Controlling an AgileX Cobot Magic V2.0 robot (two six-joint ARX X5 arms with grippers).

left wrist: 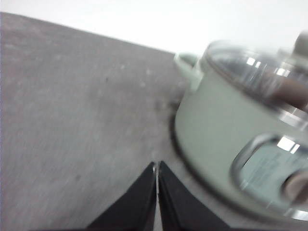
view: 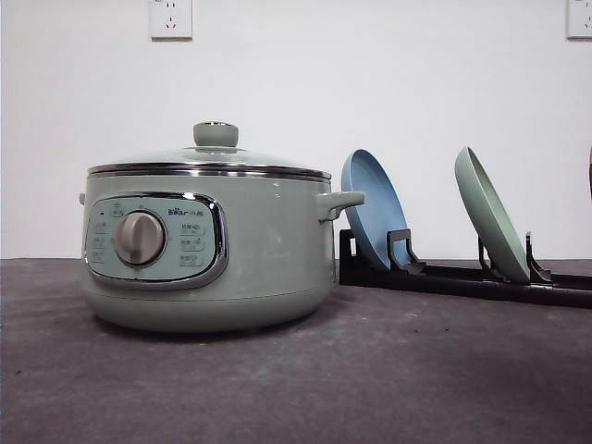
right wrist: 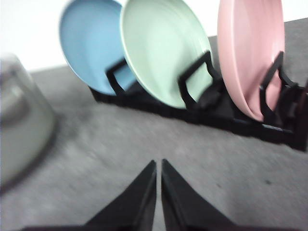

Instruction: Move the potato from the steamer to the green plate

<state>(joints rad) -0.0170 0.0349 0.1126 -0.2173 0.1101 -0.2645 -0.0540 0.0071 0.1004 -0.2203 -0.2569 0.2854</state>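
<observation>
The steamer [view: 208, 242] sits on the table [view: 296, 379] with its glass lid [view: 211, 157] on. A brown shape under the glass may be the potato [left wrist: 288, 89], but it is blurry. At 3 o'clock from the pot, the green plate [view: 490, 215] stands on edge in a black rack [view: 462, 276] beside a blue plate [view: 373, 208]. The left hand [left wrist: 157, 168] and right hand [right wrist: 159, 166] are both pressed together, holding nothing. The smooth lid could slip when lifted. The plate could tip out of the rack.

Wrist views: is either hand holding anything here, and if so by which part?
Nothing is held. The left hand and right hand are both shut with nothing between their fingers, above bare table.
</observation>
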